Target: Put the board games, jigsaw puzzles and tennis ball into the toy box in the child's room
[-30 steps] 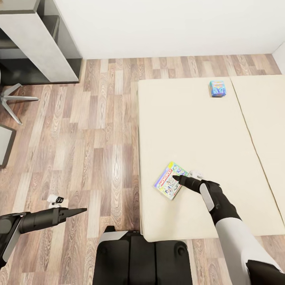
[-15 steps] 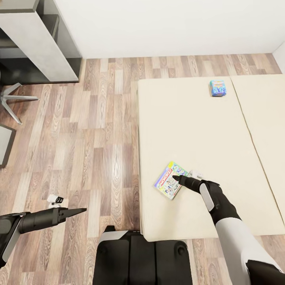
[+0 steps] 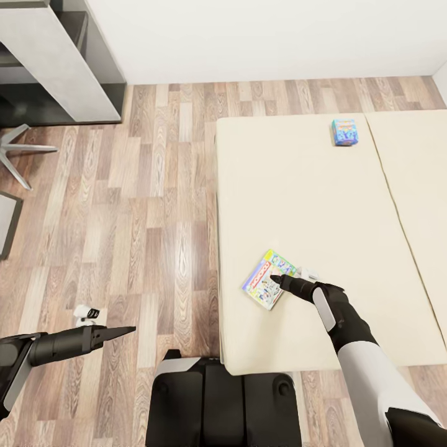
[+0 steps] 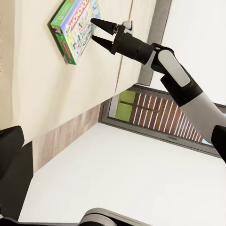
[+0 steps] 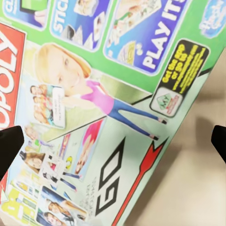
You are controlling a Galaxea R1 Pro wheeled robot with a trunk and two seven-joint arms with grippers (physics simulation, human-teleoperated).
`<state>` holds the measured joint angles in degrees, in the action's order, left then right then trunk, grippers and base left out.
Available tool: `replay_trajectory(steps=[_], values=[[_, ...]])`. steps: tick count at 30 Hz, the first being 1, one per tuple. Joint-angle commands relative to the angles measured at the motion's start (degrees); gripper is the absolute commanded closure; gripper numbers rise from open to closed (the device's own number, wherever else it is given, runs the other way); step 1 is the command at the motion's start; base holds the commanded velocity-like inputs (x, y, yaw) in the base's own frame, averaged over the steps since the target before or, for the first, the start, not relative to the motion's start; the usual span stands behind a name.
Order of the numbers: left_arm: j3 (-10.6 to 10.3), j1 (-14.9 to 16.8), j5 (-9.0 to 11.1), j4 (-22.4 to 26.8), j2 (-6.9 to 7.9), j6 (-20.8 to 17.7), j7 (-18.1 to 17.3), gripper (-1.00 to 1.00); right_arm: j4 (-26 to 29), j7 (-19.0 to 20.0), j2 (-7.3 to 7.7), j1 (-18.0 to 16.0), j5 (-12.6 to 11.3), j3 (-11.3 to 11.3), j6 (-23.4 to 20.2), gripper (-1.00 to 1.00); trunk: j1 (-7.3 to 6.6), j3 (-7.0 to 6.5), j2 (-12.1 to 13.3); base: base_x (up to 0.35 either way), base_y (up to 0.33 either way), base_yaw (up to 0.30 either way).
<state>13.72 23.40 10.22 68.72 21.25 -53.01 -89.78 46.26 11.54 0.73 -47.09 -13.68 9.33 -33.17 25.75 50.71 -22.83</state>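
Head view first: I have the right end effector (image 3: 280, 284) out over the bed (image 3: 323, 205), its dark fingertips at the right edge of the green board game (image 3: 268, 280), which lies flat in the lower middle of the frame near the bed's left edge. From the left wrist view I can see that end effector (image 4: 100, 32) with its two fingers spread, a clear gap between them, tips just off the board game (image 4: 74, 29) and not closed on it. The right wrist view looks straight down on the game's printed lid (image 5: 108, 108), with a dark fingertip at each side edge of the frame, well apart.

A second, smaller blue board game (image 3: 344, 131) sits at the upper right of the head view, near the seam between the two mattress halves and well apart from the first.

My left end effector (image 3: 115, 333) hangs low at the lower left of the head view, over the wood floor (image 3: 124, 217); its fingers are spread wide open. A grey cabinet (image 3: 56, 56) and a chair leg (image 3: 18, 149) sit at the upper left.
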Motion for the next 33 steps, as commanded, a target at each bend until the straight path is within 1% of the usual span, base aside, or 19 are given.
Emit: replay_trajectory(steps=[1, 7, 16, 18, 25, 30, 33], values=[[0.0, 0.0, 0.0, 0.0, 0.02, -0.6, -0.2, -1.0, 0.1, 0.2, -0.04, 0.0, 0.0, 0.2, -0.3, -1.0, 0.03, 0.15, -0.1, 0.0, 0.0, 0.0], [0.0, 0.0, 0.0, 0.0, 0.02, -0.6, -0.2, -1.0, 0.2, 0.3, -0.03, 0.0, -0.1, 0.1, -0.3, -1.0, 0.03, 0.48, -0.1, 0.0, 0.0, 0.0], [0.0, 0.0, 0.0, 0.0, -0.01, -0.6, -0.2, -1.0, 0.2, 0.2, -0.13, 0.0, 0.0, 0.1, 0.1, -1.0, 0.03, 0.53, -0.1, 0.0, 0.0, 0.0], [0.0, 0.0, 0.0, 0.0, -0.01, -0.6, -0.2, -1.0, 0.3, 0.2, -0.34, -0.1, 0.0, 0.0, 0.2, -1.0, 0.03, 0.53, -0.1, 0.0, 0.0, 0.0], [0.0, 0.0, 0.0, 0.0, 0.01, -0.6, -0.2, -1.0, 0.3, 0.3, -2.58, -0.2, 0.0, -0.2, 0.4, -1.0, 0.03, 0.53, -0.1, 0.0, 0.0, 0.0], [0.0, 0.0, 0.0, 0.0, 0.02, -0.6, -0.2, -1.0, 0.3, 0.3, -3.74, -0.2, 0.2, -0.2, 0.5, -1.0, 0.03, 0.53, -0.1, 0.0, 0.0, 0.0], [0.0, 0.0, 0.0, 0.0, 0.02, -0.6, -0.2, -1.0, 0.3, 0.3, -4.1, -0.2, 0.5, -0.2, 0.5, -1.0, 0.03, 0.53, -0.1, 0.0, 0.0, 0.0]])
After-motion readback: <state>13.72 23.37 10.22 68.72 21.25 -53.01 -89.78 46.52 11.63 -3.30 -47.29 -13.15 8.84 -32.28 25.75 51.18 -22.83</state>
